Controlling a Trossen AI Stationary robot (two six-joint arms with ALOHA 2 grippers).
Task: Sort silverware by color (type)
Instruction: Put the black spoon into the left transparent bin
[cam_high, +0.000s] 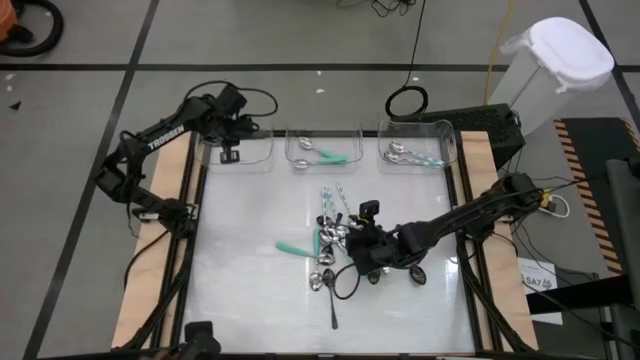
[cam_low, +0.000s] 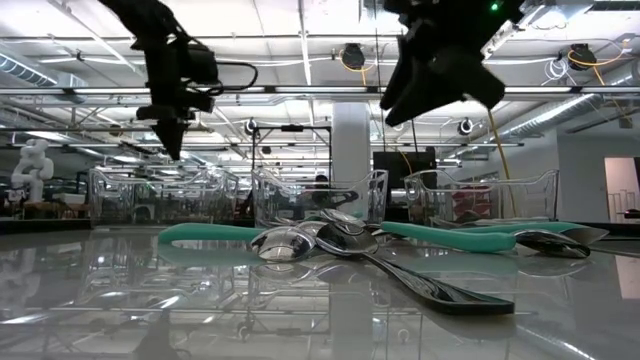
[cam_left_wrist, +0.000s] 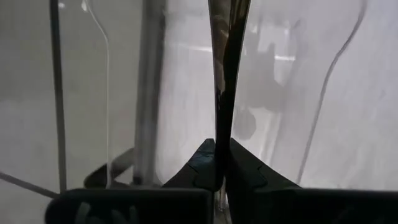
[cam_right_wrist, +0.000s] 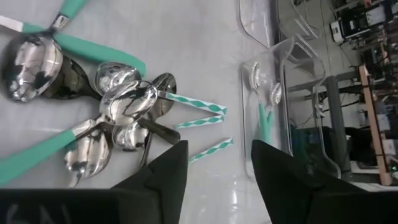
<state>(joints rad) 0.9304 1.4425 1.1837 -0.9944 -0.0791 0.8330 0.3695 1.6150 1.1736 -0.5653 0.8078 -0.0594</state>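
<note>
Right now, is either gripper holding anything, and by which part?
The left gripper pinches a dark utensil by one end, over the left bin. The right gripper is open, empty, above the pile.

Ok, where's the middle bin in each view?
High: bin top centre, between two others.
Low: bin centre background, behind the spoon pile.
Left wrist: clear walls behind left hand's dark utensil; cannot tell which bin.
Right wrist: bin beyond the open right hand, holding two teal spoons.
Shared landmark: spoon pile.
</note>
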